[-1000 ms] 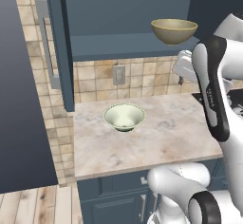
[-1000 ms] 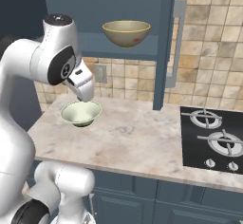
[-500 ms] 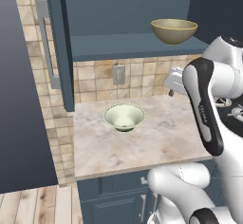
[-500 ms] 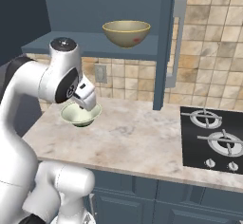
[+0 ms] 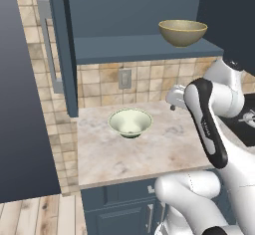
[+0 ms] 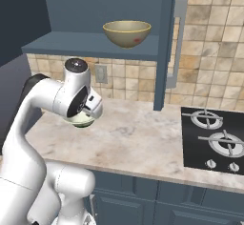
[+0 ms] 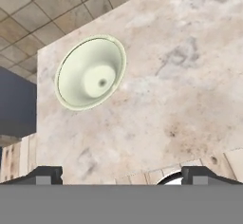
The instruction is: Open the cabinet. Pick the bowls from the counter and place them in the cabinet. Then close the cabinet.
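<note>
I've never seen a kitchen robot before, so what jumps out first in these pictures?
A big white robot arm bends over the marbled counter, where a pale green bowl sits alone. Above, the dark blue cabinet stands open with a mustard bowl on its shelf. A black stovetop lies to the right.

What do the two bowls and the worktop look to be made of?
The pale green bowl looks like matte glazed ceramic: smooth, even colour, thick rim. The mustard bowl on the cabinet shelf looks the same, perhaps glossier. The counter looks like polished marbled stone, veined beige-pink.
</note>
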{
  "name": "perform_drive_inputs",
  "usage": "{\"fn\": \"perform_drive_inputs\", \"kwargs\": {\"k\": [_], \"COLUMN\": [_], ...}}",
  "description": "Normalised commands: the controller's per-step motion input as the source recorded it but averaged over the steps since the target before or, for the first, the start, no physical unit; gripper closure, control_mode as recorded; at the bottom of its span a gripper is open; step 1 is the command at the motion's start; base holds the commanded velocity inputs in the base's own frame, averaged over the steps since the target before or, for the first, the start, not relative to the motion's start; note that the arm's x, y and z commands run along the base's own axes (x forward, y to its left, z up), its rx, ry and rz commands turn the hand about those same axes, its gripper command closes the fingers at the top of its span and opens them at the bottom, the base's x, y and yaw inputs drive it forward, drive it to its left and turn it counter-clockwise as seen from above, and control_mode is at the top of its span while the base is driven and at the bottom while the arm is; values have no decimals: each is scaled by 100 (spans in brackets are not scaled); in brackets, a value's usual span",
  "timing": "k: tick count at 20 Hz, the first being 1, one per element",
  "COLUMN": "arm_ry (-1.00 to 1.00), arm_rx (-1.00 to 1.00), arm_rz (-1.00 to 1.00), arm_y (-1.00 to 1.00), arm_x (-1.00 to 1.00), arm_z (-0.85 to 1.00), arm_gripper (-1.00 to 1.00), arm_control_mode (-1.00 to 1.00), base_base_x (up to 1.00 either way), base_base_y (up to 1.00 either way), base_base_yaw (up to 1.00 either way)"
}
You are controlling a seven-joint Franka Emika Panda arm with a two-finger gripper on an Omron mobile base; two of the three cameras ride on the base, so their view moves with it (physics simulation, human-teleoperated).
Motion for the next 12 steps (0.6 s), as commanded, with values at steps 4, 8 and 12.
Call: {"fn": "perform_drive_inputs", "kwargs": {"k": [4, 8, 12], "arm_ry": [1, 0, 0], "arm_rx": [0, 0, 0], "arm_rz": [8, 10, 8], "arm_y": [0, 0, 0], "arm_x": [38, 35, 26], "arm_z": [-33, -34, -28], "arm_gripper": [-100, -100, -100], "arm_control_mode": [-100, -100, -100], "base_base_x": [0, 0, 0], "base_base_y": [0, 0, 0], "base_base_yaw": [0, 0, 0]}}
